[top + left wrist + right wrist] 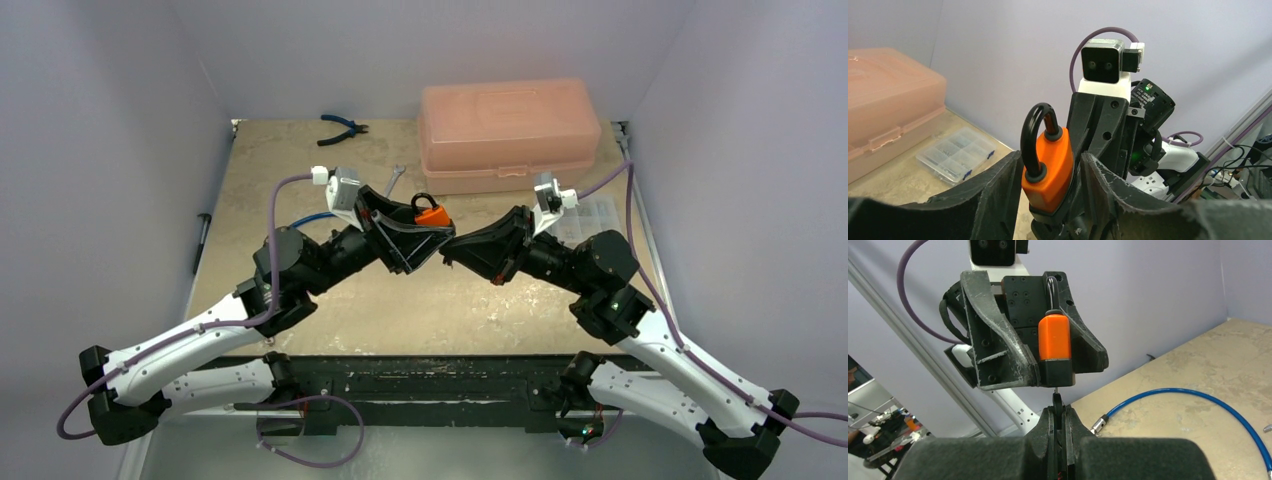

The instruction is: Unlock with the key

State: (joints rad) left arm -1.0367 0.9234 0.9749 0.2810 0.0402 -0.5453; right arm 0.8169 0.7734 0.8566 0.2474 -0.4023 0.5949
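Arms meet tip to tip; the left gripper (1048, 172) clamps the padlock (1054, 338) upright, and the right gripper (1057, 412) just beneath pinches the key (1056, 400). The key is mostly hidden inside that grip, and whether it has entered the lock is unclear.

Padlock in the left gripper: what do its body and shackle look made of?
The padlock body looks like smooth orange plastic, perhaps a shell over metal, above a black base. The shackle has a glossy black coating, probably over metal, judging by its sheen.
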